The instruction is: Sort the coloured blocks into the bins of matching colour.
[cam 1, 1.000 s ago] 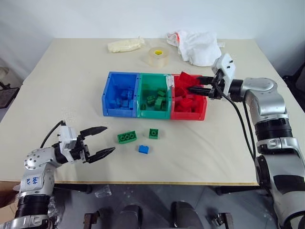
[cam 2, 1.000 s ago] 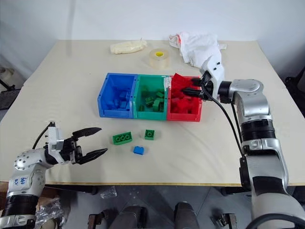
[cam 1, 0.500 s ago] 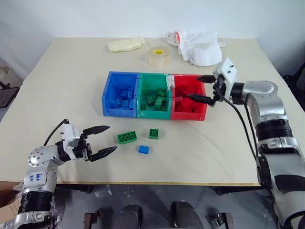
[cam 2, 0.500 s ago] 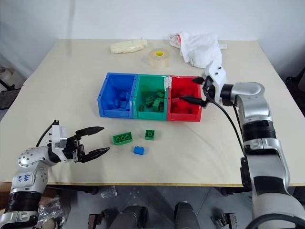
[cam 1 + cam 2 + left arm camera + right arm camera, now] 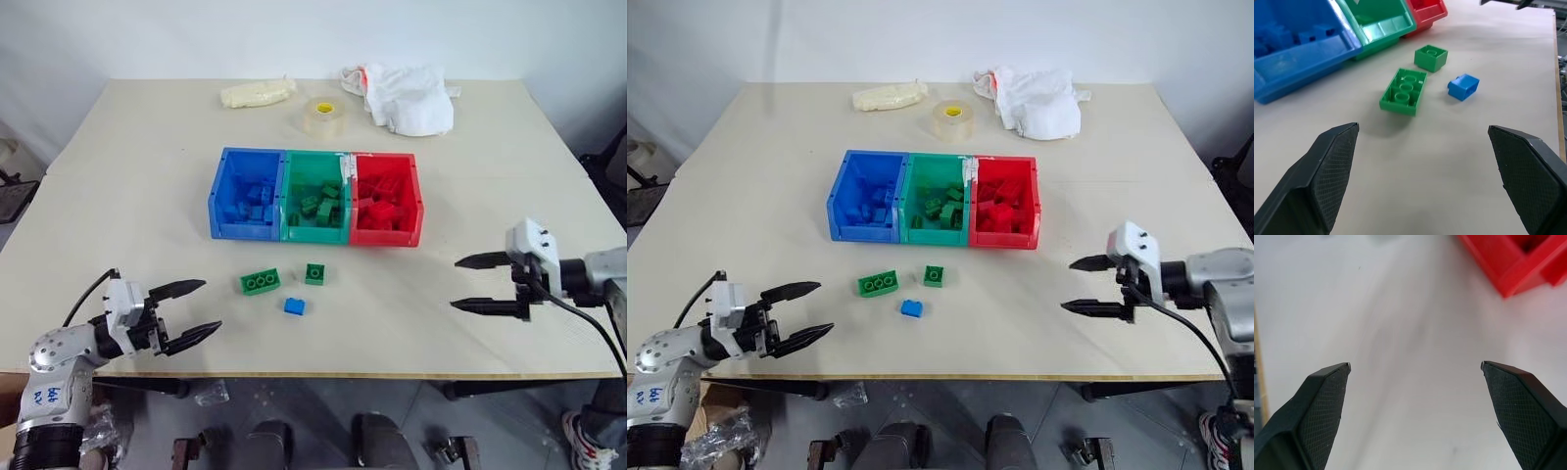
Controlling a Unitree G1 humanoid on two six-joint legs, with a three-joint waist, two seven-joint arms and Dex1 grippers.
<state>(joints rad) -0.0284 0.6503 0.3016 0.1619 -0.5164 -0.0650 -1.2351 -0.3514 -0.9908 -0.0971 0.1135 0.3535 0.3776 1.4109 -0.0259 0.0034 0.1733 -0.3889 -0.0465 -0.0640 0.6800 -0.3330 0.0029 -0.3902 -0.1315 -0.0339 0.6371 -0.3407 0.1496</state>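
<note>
Three blocks are lying at lower centre: a green oblong block (image 5: pixel 261 282), a green square block (image 5: pixel 315 273), a blue block (image 5: pixel 295 305); they are looking light, rigid and slick, best pinched across flat sides. The left gripper (image 5: pixel 186 311) and right gripper (image 5: pixel 468 283) are both gaping wide, holding nothing.

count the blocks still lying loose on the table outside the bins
3: an oblong green block in front of the blue bin, a square green block in front of the green bin, and a small blue block nearest the table's front edge.

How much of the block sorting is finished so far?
Mostly done: the blue bin, green bin and red bin each hold matching blocks. Nothing is in hand; the left gripper and right gripper are open and empty. Left on the table: an oblong green block, a square green block and a blue block.
</note>
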